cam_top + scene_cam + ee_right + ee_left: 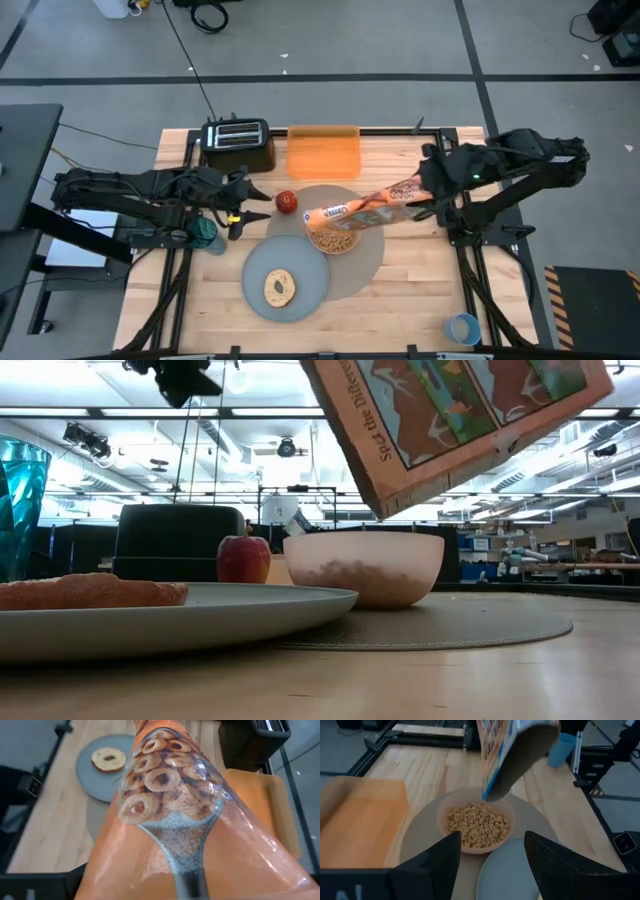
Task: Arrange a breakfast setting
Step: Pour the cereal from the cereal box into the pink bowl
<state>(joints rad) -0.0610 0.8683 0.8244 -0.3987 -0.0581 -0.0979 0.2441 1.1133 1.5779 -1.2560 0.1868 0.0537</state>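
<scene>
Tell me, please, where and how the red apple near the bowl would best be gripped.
Probably across the red apple's widest middle, from above on its left side. It stands upright, stem up, and is round all over. The pink bowl and tilted cereal box crowd its right, and the open left end effector is nearest.

Even, bright overhead lighting from ceiling strip lights in the low view. Soft shadows beneath the pale wooden bench (420,290) items. Orange printed cereal box (190,845) fills the right wrist view, blurred; left wrist's dark fingers (440,862) out of focus.
</scene>
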